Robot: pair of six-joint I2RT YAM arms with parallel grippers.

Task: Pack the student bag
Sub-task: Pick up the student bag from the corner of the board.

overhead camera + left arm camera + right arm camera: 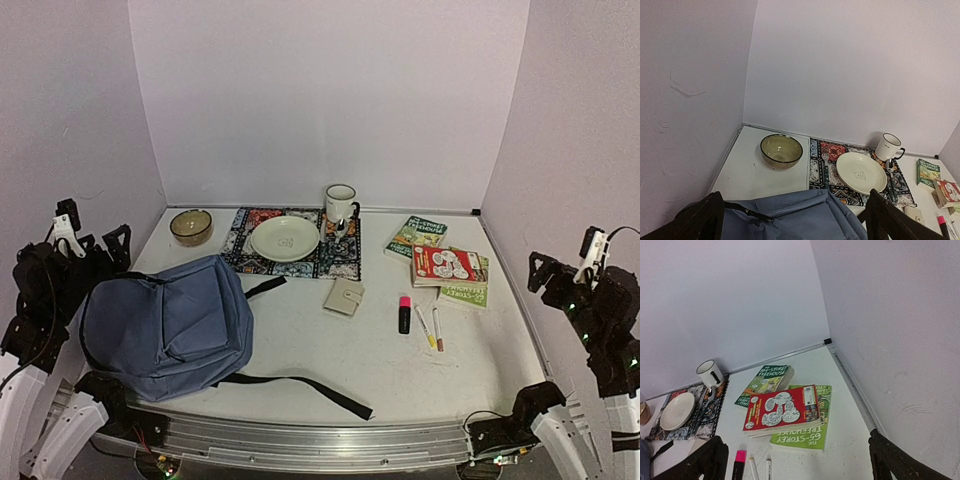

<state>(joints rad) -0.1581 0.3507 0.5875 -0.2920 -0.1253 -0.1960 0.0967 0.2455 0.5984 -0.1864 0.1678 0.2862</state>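
The slate-blue student bag [165, 325] lies flat at the front left of the table, its black strap [300, 388] trailing right. Its top edge shows in the left wrist view [800, 217]. My left gripper [105, 250] is open and empty above the bag's far left edge; in its own view [795, 225] the jaws stand wide apart. My right gripper [555, 275] is open and empty at the right wall, above the table's right edge [800, 465]. A red book [782, 410] lies on a lime-green book [805, 435], with a dark green book [765, 382] behind.
A tan wallet [344, 297], a pink highlighter [404, 313] and two pens [432, 327] lie mid-table. A patterned placemat [240, 250] holds a plate [285, 238], fork and spoon, with a mug [340, 203] behind. A bowl [190, 226] sits at the back left. Walls enclose three sides.
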